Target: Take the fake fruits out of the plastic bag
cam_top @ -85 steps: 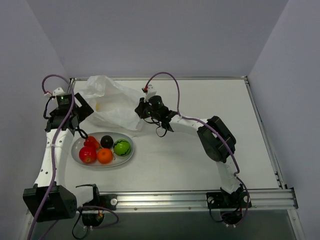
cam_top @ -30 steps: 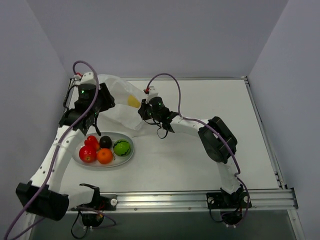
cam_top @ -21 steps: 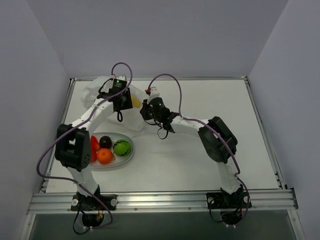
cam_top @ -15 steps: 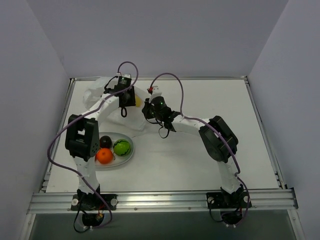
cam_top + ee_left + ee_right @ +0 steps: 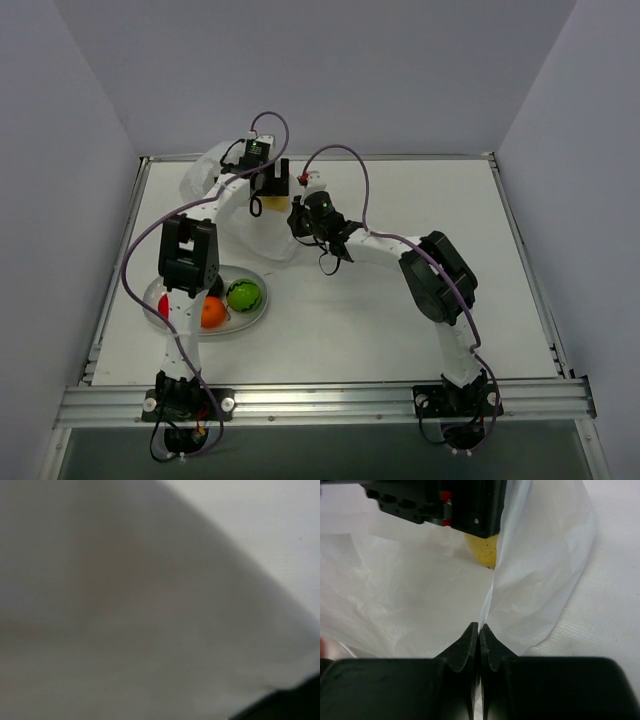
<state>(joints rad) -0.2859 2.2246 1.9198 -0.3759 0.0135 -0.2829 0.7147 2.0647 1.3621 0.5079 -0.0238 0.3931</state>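
The thin white plastic bag (image 5: 268, 238) lies at the back left. My right gripper (image 5: 298, 222) is shut on a fold of its edge, and the right wrist view shows the jaws (image 5: 479, 628) pinching the plastic (image 5: 540, 580). My left gripper (image 5: 268, 188) reaches into the bag's mouth, and its fingers are hidden. A yellow fruit (image 5: 482, 550) sits in the bag just under the left arm's black housing (image 5: 445, 502). The left wrist view shows blurred plastic (image 5: 150, 605), white table and a dark edge. A green fruit (image 5: 243, 294), an orange (image 5: 211, 313) and a red one (image 5: 163, 305) lie on the plate.
The white oval plate (image 5: 255, 312) sits at the front left, partly under the left arm's link (image 5: 188, 255), which partly hides the dark fruit. The right arm's elbow (image 5: 438, 275) stands mid-table. A metal rail (image 5: 330, 400) runs along the near edge.
My left arm has swung from beside the plate to the back and right, over the bag and into its mouth. My right gripper has kept its hold on the bag's edge.
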